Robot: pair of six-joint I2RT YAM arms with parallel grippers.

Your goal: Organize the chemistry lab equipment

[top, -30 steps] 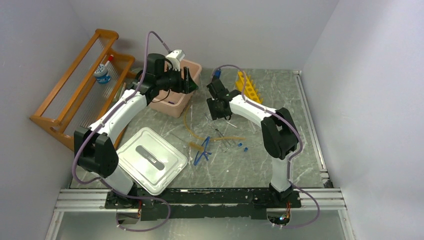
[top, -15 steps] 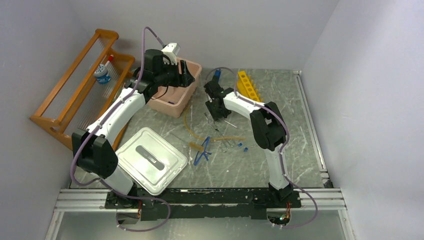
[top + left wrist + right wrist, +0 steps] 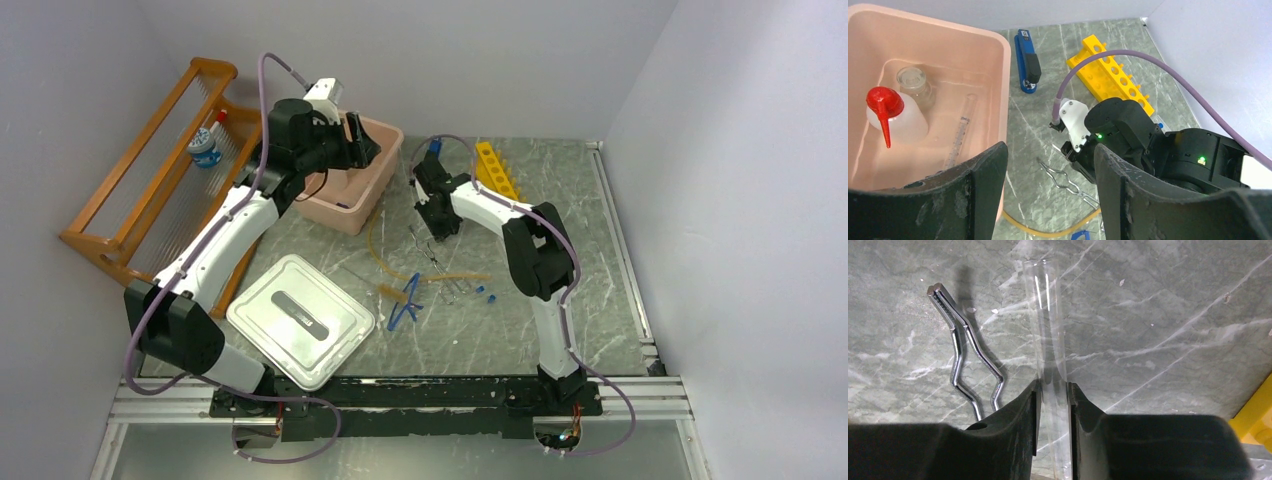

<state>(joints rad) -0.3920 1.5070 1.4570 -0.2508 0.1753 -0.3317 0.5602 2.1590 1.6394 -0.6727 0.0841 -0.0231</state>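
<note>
Pinches clear glass tube (image 3: 1048,315) with right gripper (image 3: 1053,385). Lies flat on table (image 3: 1173,315), long axis straight ahead from the fingers, beside wire tongs (image 3: 968,355). Holds left gripper (image 3: 1048,147) spread, empty, farther off by pink tub (image 3: 1007,75).

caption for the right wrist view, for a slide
Right gripper pinches a clear tube lying on the table, metal tongs beside it.
</note>
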